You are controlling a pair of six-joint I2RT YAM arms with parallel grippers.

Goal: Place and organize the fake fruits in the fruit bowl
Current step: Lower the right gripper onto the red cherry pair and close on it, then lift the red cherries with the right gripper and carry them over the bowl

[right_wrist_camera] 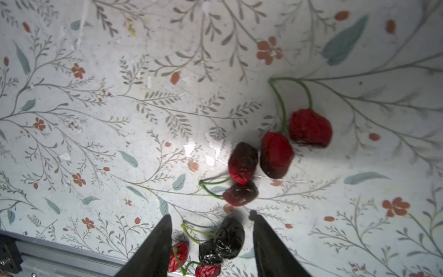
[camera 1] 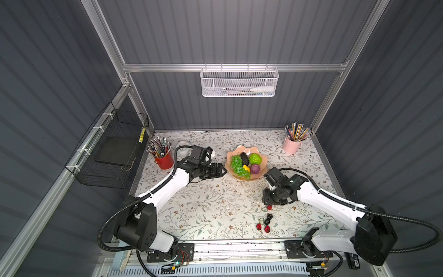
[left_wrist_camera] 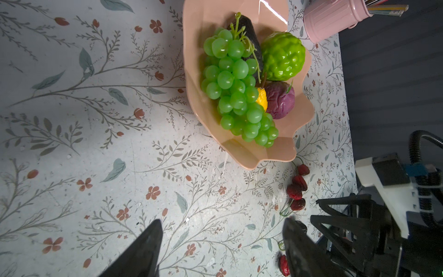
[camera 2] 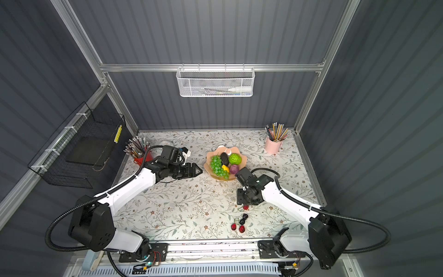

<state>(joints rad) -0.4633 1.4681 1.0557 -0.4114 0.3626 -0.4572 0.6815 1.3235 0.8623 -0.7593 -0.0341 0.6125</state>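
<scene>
While the left claw (left_wrist_camera: 223, 219) hangs spread wide and empty just left of the fruit bowl (camera 1: 239, 150), the right claw (right_wrist_camera: 211, 214) points down at the table (camera 1: 203, 203) to the near right of that bowl, its jaws parted and grasping nothing. The pink bowl sits toward the far middle of the table and holds five fruits. The green grapes (camera 1: 237, 165) run along its left side, with a black avocado (camera 1: 244, 157) just beyond them. A bumpy green ball (camera 1: 255, 158) sits on the far right and a purple fruit (camera 1: 254, 169) on the near right. A yellow lemon (camera 1: 246, 168) is wedged between the grapes and the purple fruit. The cherries (camera 1: 265, 221) lie outside the bowl, scattered on the table toward its near edge. In a top view a red cherry (camera 1: 269, 206) peeks out at the right claw's near side. In the right wrist view a black cherry (right_wrist_camera: 223, 242) shows in the gap between the fingers, touching neither.
</scene>
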